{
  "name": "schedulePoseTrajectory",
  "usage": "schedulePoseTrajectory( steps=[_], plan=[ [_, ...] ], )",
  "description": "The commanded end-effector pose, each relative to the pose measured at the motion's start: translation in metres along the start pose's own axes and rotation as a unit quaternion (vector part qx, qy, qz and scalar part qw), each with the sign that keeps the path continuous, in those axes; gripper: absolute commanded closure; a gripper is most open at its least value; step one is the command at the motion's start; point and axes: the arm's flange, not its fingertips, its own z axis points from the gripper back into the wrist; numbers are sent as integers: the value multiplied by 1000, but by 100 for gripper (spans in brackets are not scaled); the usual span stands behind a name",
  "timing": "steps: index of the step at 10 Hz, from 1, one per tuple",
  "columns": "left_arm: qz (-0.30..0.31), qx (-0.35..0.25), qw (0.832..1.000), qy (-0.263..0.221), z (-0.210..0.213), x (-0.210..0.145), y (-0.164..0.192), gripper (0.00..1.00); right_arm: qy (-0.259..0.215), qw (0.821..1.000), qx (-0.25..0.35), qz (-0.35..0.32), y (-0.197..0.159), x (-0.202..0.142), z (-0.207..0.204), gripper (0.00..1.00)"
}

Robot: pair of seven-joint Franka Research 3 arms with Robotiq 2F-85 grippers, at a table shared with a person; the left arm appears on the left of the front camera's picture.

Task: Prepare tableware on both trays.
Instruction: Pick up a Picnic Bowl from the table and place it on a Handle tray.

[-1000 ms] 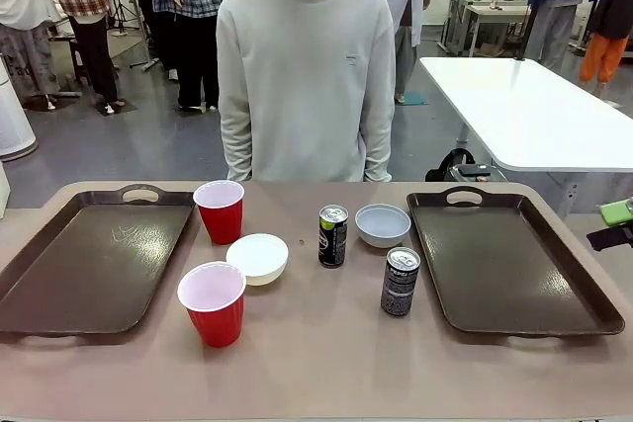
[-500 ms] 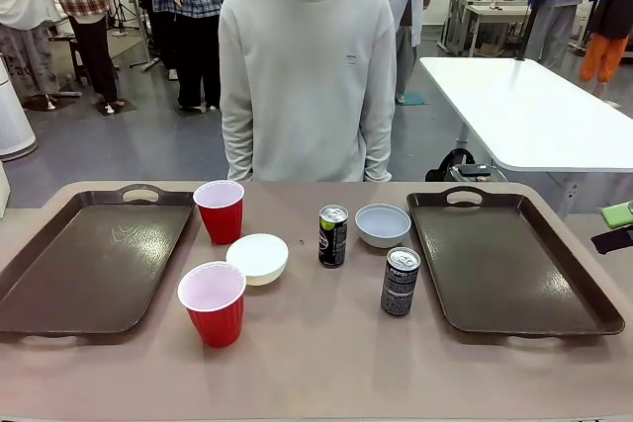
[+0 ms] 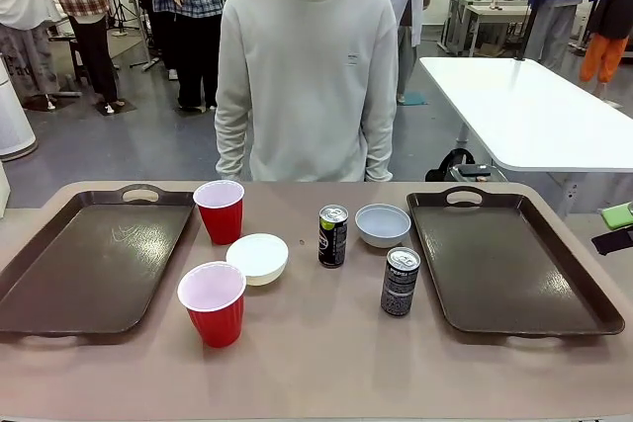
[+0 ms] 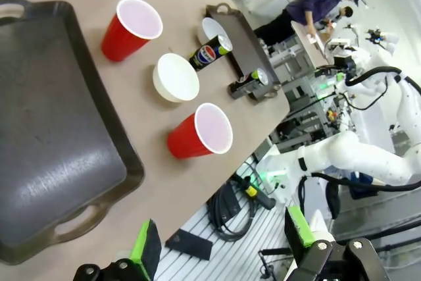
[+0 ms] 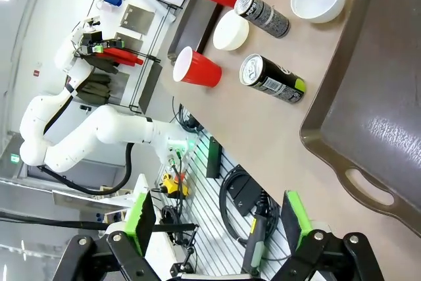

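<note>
Near red cup (image 3: 212, 301) just before white bowl (image 3: 257, 258); person (image 3: 307, 76) beyond

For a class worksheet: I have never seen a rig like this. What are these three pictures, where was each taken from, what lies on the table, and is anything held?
This is a robot with two arms, at a table facing a person. The front picture looks across the table from the robot's side. The other two come from cameras on the wrists, looking along each gripper's fingers: the left gripper and the right gripper, both open, holding nothing. Between two brown trays stand two red cups, two white bowls and two black cans. Nothing is on the trays yet.
</note>
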Motion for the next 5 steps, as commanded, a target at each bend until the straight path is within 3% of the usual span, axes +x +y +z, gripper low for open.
schedulePoseTrajectory(
  steps=[1,5],
  plan=[
    [-13,-10,1000,-6,2,2,1,0,-9,1000,14,12,-2,2,-1,0],
    [-13,-10,1000,-6,2,2,1,0,-9,1000,14,12,-2,2,-1,0]
  ],
)
